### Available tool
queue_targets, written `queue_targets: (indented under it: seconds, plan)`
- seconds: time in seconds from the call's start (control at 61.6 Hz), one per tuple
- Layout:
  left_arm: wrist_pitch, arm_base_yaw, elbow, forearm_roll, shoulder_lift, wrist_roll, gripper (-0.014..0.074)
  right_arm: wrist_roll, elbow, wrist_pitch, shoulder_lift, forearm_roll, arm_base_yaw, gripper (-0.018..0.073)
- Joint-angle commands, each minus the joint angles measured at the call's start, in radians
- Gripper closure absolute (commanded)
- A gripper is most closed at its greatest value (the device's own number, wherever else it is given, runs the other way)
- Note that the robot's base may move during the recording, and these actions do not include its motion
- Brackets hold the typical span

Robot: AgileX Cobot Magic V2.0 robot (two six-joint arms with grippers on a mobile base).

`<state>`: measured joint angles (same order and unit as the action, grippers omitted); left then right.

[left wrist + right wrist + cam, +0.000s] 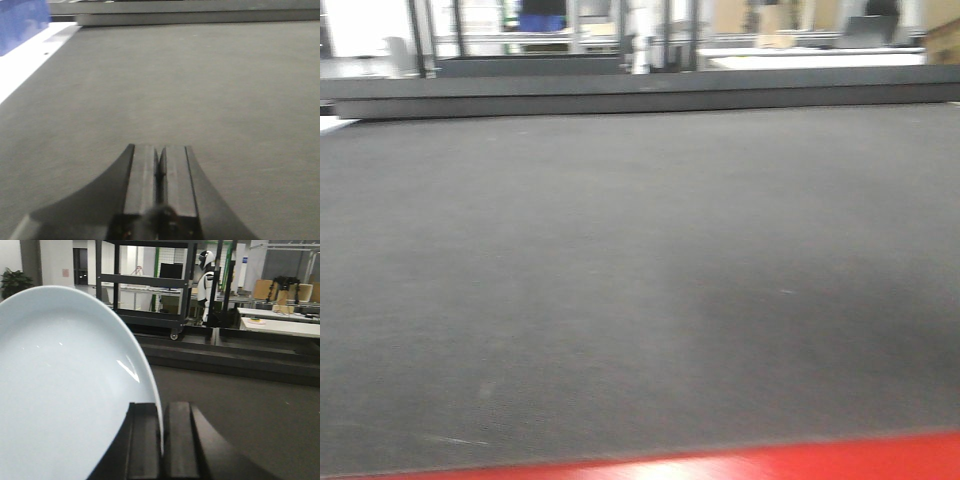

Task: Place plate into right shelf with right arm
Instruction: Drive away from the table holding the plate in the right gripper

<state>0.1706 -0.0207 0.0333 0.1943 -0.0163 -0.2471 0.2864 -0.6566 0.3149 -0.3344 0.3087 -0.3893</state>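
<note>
A blurred blue plastic bin (22, 22), its contents impossible to tell, sits at eleven o'clock in the left wrist view. The left end effector (160, 152) hangs over the matte, finely grained dark grey surface (240, 90) with its flat black fingers pressed together on nothing. In the right wrist view the plate (65, 390), round, shallow and glossy bluish-white, stands on edge from nine to six o'clock, its thin rim pinched between the fingers of the right end effector (162, 412), with a dark wheeled rack (145, 282) beyond at twelve o'clock.
</note>
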Motion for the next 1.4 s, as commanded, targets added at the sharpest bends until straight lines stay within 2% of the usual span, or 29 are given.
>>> queue_targets:
  seconds: [0.0,1.38]
  plan:
    - [-0.083,-0.001,0.008,0.008,-0.010,0.003,0.0643,-0.006,-0.029,-0.086,-0.009,0.020,-0.001,0.0521]
    - [-0.083,-0.001,0.008,0.008,-0.010,0.003,0.0643,-0.006,-0.029,-0.086,-0.009,0.020,-0.001,0.0521]
